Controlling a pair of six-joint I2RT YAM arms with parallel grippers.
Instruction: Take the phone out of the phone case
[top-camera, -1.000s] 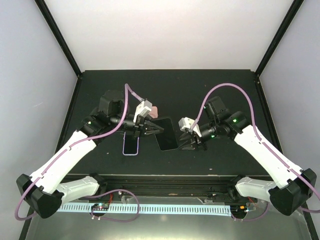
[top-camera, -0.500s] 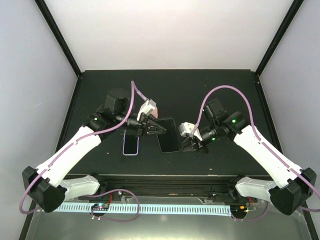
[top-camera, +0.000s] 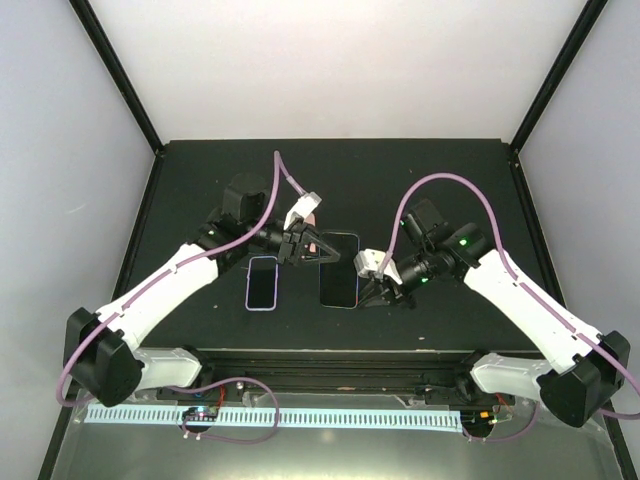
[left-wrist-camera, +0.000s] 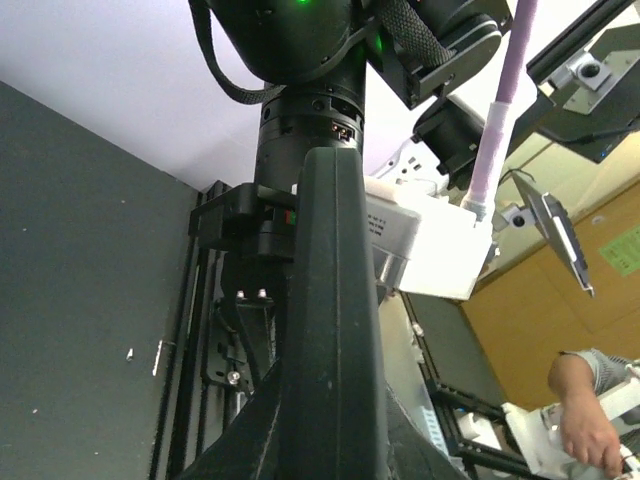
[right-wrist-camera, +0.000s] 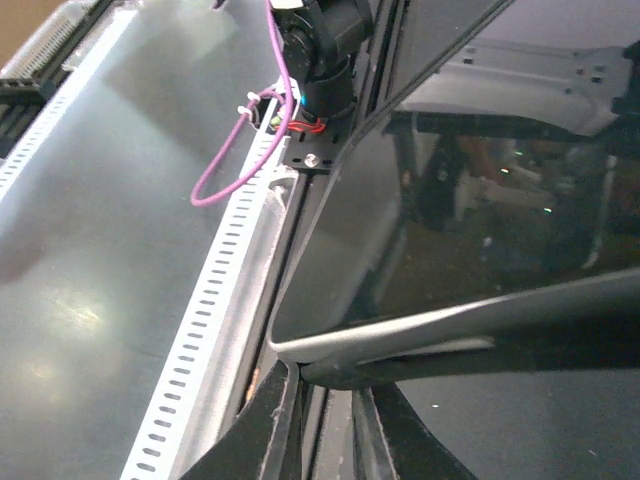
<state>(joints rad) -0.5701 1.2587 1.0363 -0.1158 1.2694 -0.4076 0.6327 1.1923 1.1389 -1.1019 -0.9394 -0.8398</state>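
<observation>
The phone (top-camera: 338, 272) is a dark slab with a thin pale rim, screen up, held between both arms at mid-table. My left gripper (top-camera: 318, 250) is shut on its far left edge. In the left wrist view the phone (left-wrist-camera: 335, 300) stands edge-on between the fingers of the left gripper (left-wrist-camera: 330, 440). My right gripper (top-camera: 372, 290) is closed on the near right corner. The right wrist view shows that grey-rimmed corner of the phone (right-wrist-camera: 450, 220) pinched in the right gripper (right-wrist-camera: 335, 400). A separate salmon-pink item on the table is partly hidden by my left gripper, and I cannot tell case from phone at either grip.
A second dark slab with a lavender rim (top-camera: 262, 284) lies flat on the black table (top-camera: 430, 180), just left of the held one. A pale slotted rail (top-camera: 300, 415) runs along the near edge below the arm bases. Purple cables loop over both wrists.
The left arm has swung right and farther back, turning the phone square to the table edge. The right gripper has closed on its near right corner.
</observation>
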